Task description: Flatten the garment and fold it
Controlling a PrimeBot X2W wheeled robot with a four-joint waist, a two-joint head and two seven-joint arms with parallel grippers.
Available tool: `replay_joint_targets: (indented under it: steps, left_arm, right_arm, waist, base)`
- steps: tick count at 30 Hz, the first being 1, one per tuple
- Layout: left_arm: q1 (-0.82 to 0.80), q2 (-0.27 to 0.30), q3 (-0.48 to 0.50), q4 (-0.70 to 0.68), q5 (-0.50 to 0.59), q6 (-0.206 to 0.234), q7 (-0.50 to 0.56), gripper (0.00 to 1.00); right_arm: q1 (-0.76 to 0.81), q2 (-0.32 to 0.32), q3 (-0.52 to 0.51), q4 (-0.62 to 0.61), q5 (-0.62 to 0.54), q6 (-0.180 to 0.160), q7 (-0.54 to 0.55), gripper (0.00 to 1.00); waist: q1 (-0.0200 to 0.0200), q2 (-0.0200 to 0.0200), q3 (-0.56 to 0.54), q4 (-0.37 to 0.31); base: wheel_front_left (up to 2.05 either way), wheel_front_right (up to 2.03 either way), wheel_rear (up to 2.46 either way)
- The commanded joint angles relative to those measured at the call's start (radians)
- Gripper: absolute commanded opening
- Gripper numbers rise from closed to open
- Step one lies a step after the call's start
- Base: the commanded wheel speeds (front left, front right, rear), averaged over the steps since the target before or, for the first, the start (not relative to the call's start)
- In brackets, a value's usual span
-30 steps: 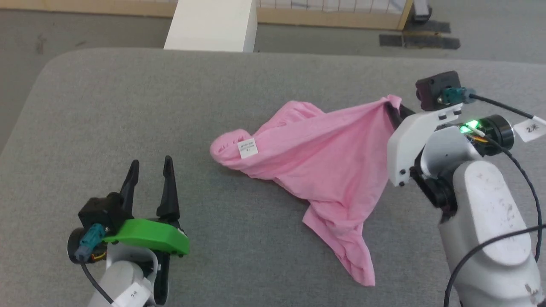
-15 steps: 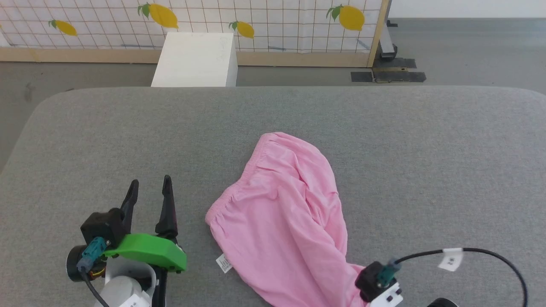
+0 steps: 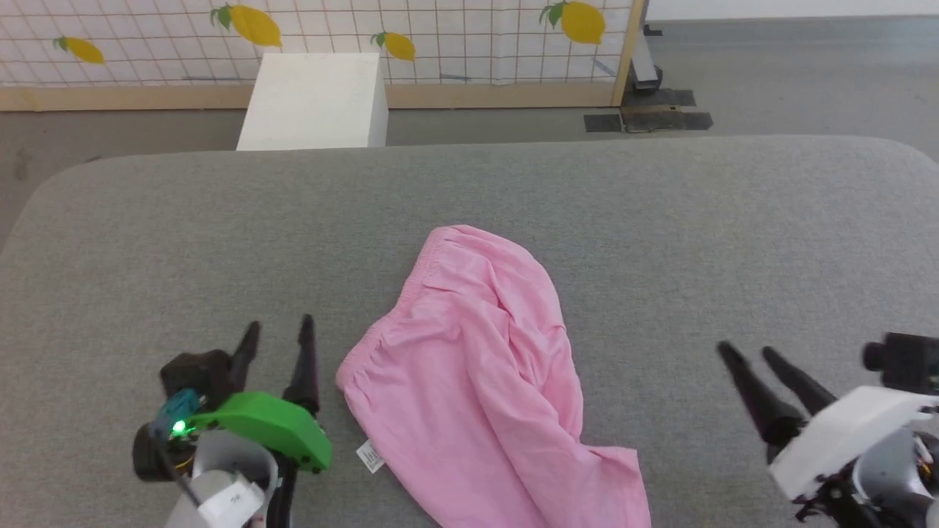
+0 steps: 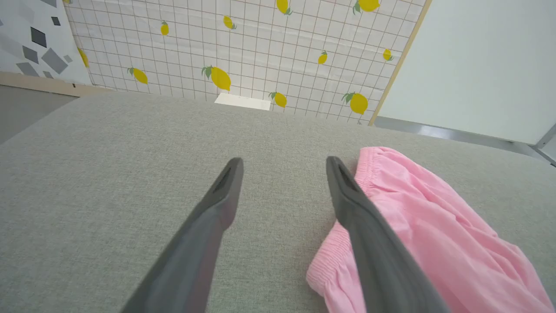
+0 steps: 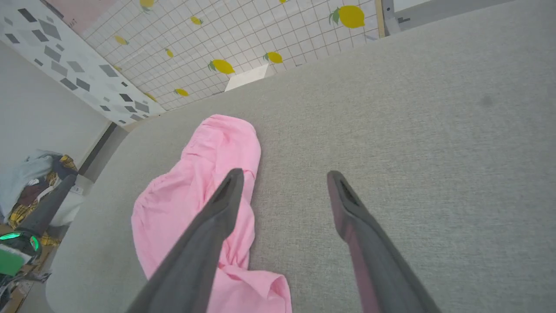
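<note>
- The garment (image 3: 477, 367) lies on the grey padded surface (image 3: 660, 220), about mid-table and running off the near edge of the head view.
- It is not flat yet: creases run down its middle and the near right leg end (image 3: 612, 469) is bunched.
- Its long axis is diagonal, from far centre to near right. The gathered waistband (image 3: 389, 308) forms the long left edge and faces the robot's left side.
- The small white label (image 3: 370, 456) sticks out at the near left corner, close to the left arm's green cover.
- The left gripper (image 3: 280, 323) has its fingers parted with nothing between them and points away from the robot. The garment lies to its right.
- The left gripper's right finger is just beside the near end of the waistband. In the left wrist view it overlaps the pink edge, so I cannot tell whether they touch.
- The right gripper (image 3: 744, 349) also has its fingers spread and holds nothing. It is angled up and left toward the garment.
- The garment lies to the right gripper's left, well apart, with bare grey surface between them.
- The left arm is clearly nearer to the garment.
- Judgement: the waistband corner is the easy grab for the left gripper with only a short sideways reach to its right. The right gripper would need a longer reach to the bunched leg end before the garment can be spread.
</note>
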Motion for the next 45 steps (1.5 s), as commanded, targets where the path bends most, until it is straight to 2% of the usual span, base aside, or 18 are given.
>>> replay_joint_targets:
  steps: [1,3,6,11,14,16,17,19,22,23,24,27,30,35,36,37,41,45]
  left_arm:
    - [-0.029,0.005,-0.019,0.012,-0.011,-0.014,0.049,1.0]
    - [-0.062,0.013,-0.046,0.025,-0.023,-0.04,0.128,1.0]
    - [-0.098,0.018,-0.078,0.061,-0.061,-0.049,0.311,1.0]
    - [-0.153,0.059,-0.093,0.107,-0.049,0.028,0.538,1.0]
    - [-0.165,0.066,-0.116,0.142,-0.06,0.028,0.641,1.0]
    - [-0.168,0.055,-0.12,0.151,-0.087,0.01,0.671,0.25]
    - [-0.167,0.051,-0.124,0.155,-0.099,0.0,0.684,0.0]
    - [-0.169,0.039,-0.117,0.15,-0.123,-0.015,0.679,0.0]
    - [-0.183,0.034,-0.075,0.135,-0.141,-0.008,0.616,0.0]
    - [-0.189,0.036,-0.047,0.128,-0.148,0.004,0.581,0.0]
    - [-0.192,0.049,0.045,0.113,-0.173,0.044,0.49,0.0]
    - [-0.162,0.067,0.134,0.102,-0.205,0.083,0.433,0.0]
    - [-0.089,0.075,0.22,0.081,-0.238,0.136,0.394,0.0]
    - [0.049,0.061,0.309,0.057,-0.287,0.192,0.375,0.0]
    - [0.068,0.055,0.315,0.053,-0.297,0.191,0.379,0.55]
    - [0.077,0.048,0.32,0.047,-0.308,0.187,0.378,1.0]
    - [0.074,0.043,0.308,-0.005,-0.296,0.133,0.307,1.0]
    - [0.064,0.08,0.267,-0.086,-0.16,0.068,0.089,1.0]
  right_arm:
    - [-0.009,0.003,-0.024,0.03,0.014,-0.001,-0.04,1.0]
    - [-0.011,0.003,-0.05,0.072,0.019,-0.001,-0.072,1.0]
    - [-0.009,0.003,-0.062,0.129,0.02,-0.001,-0.091,1.0]
    - [-0.018,0.003,-0.044,0.181,0.015,-0.001,-0.115,1.0]
    - [-0.028,0.003,-0.033,0.197,0.016,-0.001,-0.126,1.0]
    - [-0.034,0.003,-0.032,0.205,0.012,-0.001,-0.131,1.0]
    - [-0.036,0.003,-0.033,0.208,0.011,-0.001,-0.134,1.0]
    - [-0.036,0.003,-0.038,0.213,0.008,-0.001,-0.138,1.0]
    - [-0.037,0.003,-0.041,0.219,0.003,-0.001,-0.141,1.0]
    - [-0.039,0.003,-0.041,0.22,0.0,-0.001,-0.142,1.0]
    - [-0.043,0.003,-0.041,0.224,-0.002,-0.001,-0.145,1.0]
    - [-0.046,0.003,-0.038,0.225,-0.007,-0.001,-0.147,1.0]
    - [-0.046,0.003,-0.041,0.224,-0.011,-0.001,-0.15,1.0]
    - [-0.041,0.003,-0.053,0.224,-0.017,-0.001,-0.157,1.0]
    - [-0.039,0.003,-0.055,0.224,-0.02,-0.001,-0.156,1.0]
    - [-0.039,0.003,-0.054,0.224,-0.024,-0.001,-0.153,1.0]
    - [-0.046,0.003,-0.035,0.221,-0.038,-0.001,-0.141,1.0]
    - [-0.083,0.003,0.031,0.208,-0.078,-0.001,-0.114,1.0]
  waist:
    - [0.0,0.0,0.013,-0.015]
    - [0.0,0.0,0.024,-0.027]
    - [0.0,0.0,0.039,-0.041]
    - [0.0,0.0,0.072,-0.065]
    - [0.0,0.0,0.085,-0.071]
    - [0.0,0.0,0.088,-0.072]
    - [0.0,0.0,0.088,-0.071]
    - [0.0,0.0,0.088,-0.062]
    - [0.0,0.0,0.084,-0.047]
    - [0.0,0.0,0.082,-0.042]
    - [0.0,0.0,0.075,-0.026]
    - [0.0,0.0,0.07,-0.017]
    - [0.0,0.0,0.066,-0.009]
    - [0.0,0.0,0.065,0.006]
    - [0.0,0.0,0.066,0.011]
    - [0.0,0.0,0.067,0.017]
    - [0.0,0.0,0.065,0.042]
    - [0.0,0.0,0.061,0.059]
  base:
    - [0.0,0.0,0.0]
    - [0.0,0.0,0.0]
    - [0.0,0.0,0.0]
    - [0.0,0.0,0.0]
    - [0.0,0.0,0.0]
    - [0.0,0.0,0.0]
    - [0.0,0.0,0.0]
    - [0.0,0.0,0.0]
    - [0.0,0.0,0.0]
    - [0.0,0.0,0.0]
    - [0.0,0.0,0.0]
    - [0.0,0.0,0.0]
    - [0.0,0.0,0.0]
    - [0.0,0.0,0.0]
    - [0.0,0.0,0.0]
    - [0.0,0.0,0.0]
    - [0.0,0.0,0.0]
    - [0.0,0.0,0.0]
